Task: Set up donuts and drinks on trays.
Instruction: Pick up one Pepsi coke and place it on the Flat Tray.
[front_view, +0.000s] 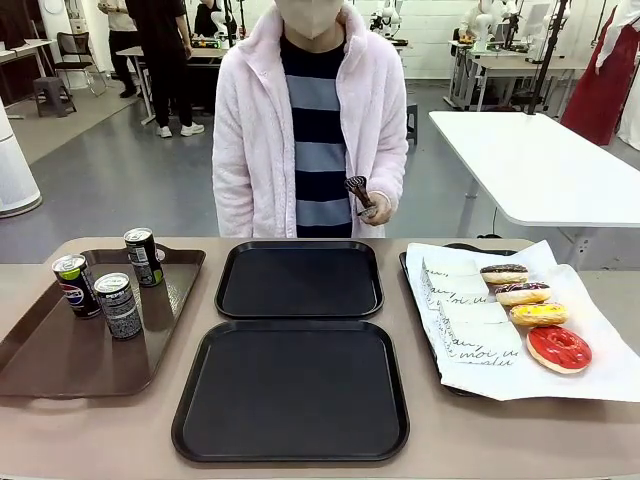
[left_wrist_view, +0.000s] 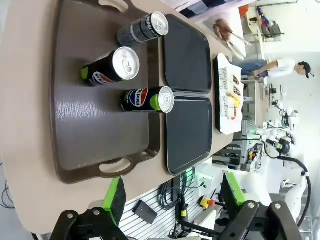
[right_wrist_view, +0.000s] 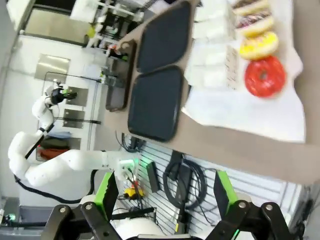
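Observation:
Two black trays lie in the middle of the table, the far one (front_view: 300, 280) and the near one (front_view: 290, 390), both bare. Three cans stand on the brown tray (front_view: 60, 360) at the left: two black-green Pepsi ones (front_view: 76, 285) and a dark one (front_view: 119, 305). Several donuts sit on the paper-lined tray at the right, among them a yellow one (front_view: 538, 314) and a red one (front_view: 559, 349). My left gripper (left_wrist_view: 172, 200) hangs open high up, short of the cans (left_wrist_view: 112, 67). High up, short of the red donut (right_wrist_view: 265, 76), my right gripper (right_wrist_view: 165, 197) is open too.
A person in a pink fleece stands at the far side and holds metal tongs (front_view: 358, 193) in one hand. Flat white paper boxes with black script (front_view: 465, 315) lie beside the donuts on the white paper (front_view: 600, 370). Another white table (front_view: 540, 170) stands behind at the right.

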